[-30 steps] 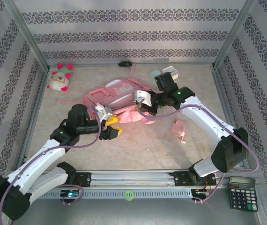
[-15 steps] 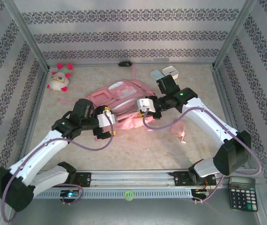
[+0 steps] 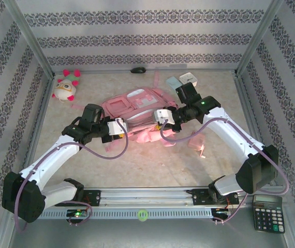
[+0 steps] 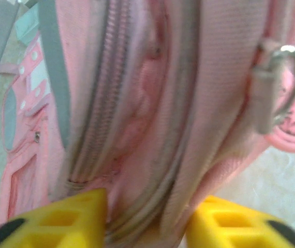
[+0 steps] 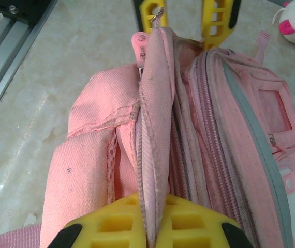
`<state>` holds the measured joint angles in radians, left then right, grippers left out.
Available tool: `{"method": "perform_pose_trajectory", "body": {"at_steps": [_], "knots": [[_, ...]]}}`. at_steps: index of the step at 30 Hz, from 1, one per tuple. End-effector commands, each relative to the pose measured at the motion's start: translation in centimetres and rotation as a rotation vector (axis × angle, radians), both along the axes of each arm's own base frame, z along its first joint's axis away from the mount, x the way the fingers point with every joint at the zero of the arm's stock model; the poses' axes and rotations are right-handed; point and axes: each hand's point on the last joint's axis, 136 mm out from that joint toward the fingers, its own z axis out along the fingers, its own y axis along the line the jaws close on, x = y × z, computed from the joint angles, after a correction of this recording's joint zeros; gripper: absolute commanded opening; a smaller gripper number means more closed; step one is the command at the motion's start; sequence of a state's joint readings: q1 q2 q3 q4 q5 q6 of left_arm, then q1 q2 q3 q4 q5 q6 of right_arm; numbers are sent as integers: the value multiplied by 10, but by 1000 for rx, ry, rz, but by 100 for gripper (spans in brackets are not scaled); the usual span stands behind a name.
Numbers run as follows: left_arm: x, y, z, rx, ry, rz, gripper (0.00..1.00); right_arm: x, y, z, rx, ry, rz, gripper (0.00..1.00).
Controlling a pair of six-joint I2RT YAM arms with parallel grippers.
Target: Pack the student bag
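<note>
The bag (image 3: 132,101) lies mid-table (image 3: 152,160) between the arms. The right claw (image 5: 151,209) is clenched on its flap (image 5: 155,103). The left claw (image 4: 146,214) straddles the zipper edge (image 4: 137,155), but it does not grip yet. A thin pinch could slip under pull, letting the mouth collapse shut.

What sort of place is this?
Probably a robot test cell, not a real room: aluminium frame posts, patterned wallpaper panels, and props like the student bag, plush toy and calculator.
</note>
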<state>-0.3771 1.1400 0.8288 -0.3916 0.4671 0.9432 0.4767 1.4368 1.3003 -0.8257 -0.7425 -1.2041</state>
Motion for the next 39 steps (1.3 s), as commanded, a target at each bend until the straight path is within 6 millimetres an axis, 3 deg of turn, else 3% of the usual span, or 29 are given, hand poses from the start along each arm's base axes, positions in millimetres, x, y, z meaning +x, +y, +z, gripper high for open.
{"method": "perform_pose_trajectory", "body": {"at_steps": [1,2,10,11,14,17,21,25,28,32,36,39], "knots": [[-2,-7,14,-82,5,-8,7,-9,6,38,128,-51,58,0],[-5,-9,18,-113,24,-4,1,-7,5,36,125,-49,44,0],[-50,-12,38,-341,219,79,0,21,-7,16,108,-23,-132,6],[-51,-11,41,-380,236,115,0,23,-10,13,99,-10,-163,12],[-53,-10,45,-464,286,194,0,27,-17,14,86,53,-306,45],[-48,-5,43,-487,326,282,0,27,-28,28,99,144,-521,64],[-42,-5,42,-504,362,343,0,3,-36,40,117,229,-780,69],[-43,-8,41,-510,398,349,0,-33,-28,46,150,338,-998,66],[-43,-9,40,-513,418,353,0,-54,-10,51,228,552,-1119,59],[-42,-13,41,-519,444,349,0,-64,25,39,274,849,-1286,51],[-41,-16,43,-531,458,343,0,-65,65,38,287,907,-1328,51],[-40,-18,46,-542,463,337,0,-58,80,26,267,944,-1400,53]]}}
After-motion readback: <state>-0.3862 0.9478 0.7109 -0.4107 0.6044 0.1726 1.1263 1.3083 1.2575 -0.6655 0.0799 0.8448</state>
